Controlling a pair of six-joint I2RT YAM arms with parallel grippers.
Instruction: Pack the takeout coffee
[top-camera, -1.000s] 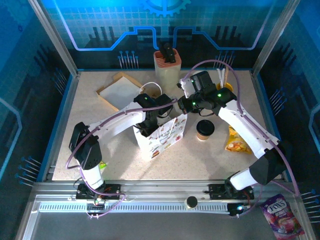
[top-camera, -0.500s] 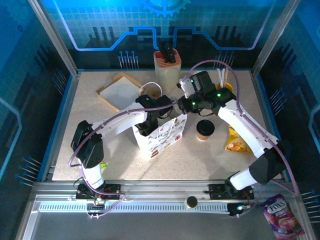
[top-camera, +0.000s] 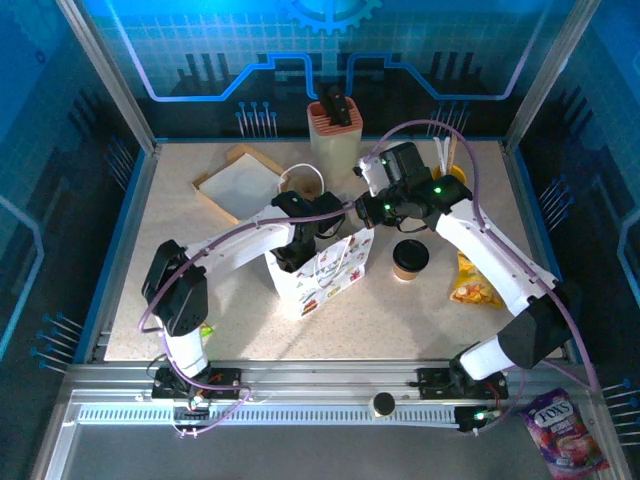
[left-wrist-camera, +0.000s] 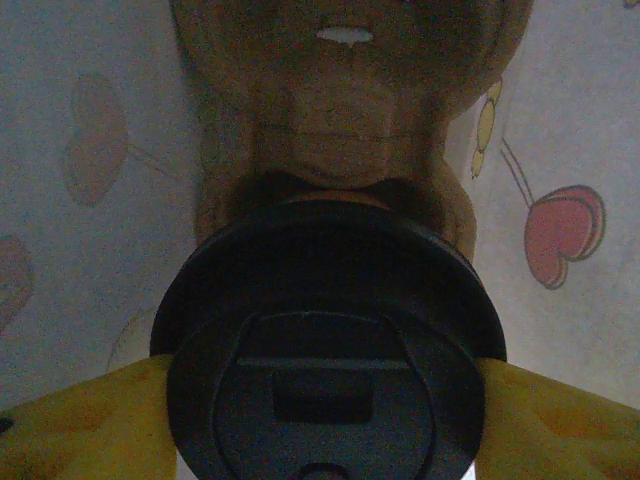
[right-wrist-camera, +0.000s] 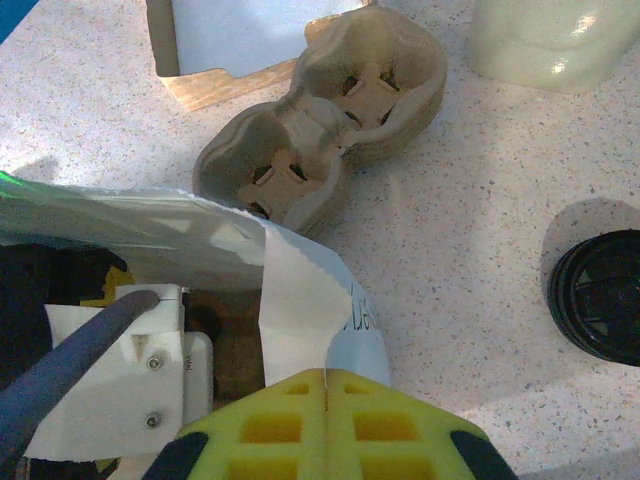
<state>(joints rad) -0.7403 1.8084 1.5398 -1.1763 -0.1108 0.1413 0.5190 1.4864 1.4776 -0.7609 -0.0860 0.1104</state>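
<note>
A takeout coffee (left-wrist-camera: 330, 340), showing its round black lid, sits between the yellow fingers (left-wrist-camera: 70, 425) of my left gripper (left-wrist-camera: 325, 400), which is shut on it. It is inside the white printed paper bag (top-camera: 325, 272), above a brown pulp carrier (left-wrist-camera: 340, 130) in the bag. My left gripper (top-camera: 296, 252) reaches down into the bag's mouth. My right gripper (right-wrist-camera: 327, 385) is shut on the bag's upper edge (right-wrist-camera: 300, 290), and this gripper (top-camera: 363, 212) stands at the bag's far right corner. A second takeout coffee (top-camera: 410, 258) stands upright on the table right of the bag.
A pulp cup carrier (right-wrist-camera: 325, 135) lies behind the bag, beside a wood-edged white tray (top-camera: 238, 183). A pale holder (top-camera: 335, 135) stands at the back. A yellow snack bag (top-camera: 472, 282) lies right of the second cup.
The left arm's elbow has shifted slightly. Both grips look unchanged.
</note>
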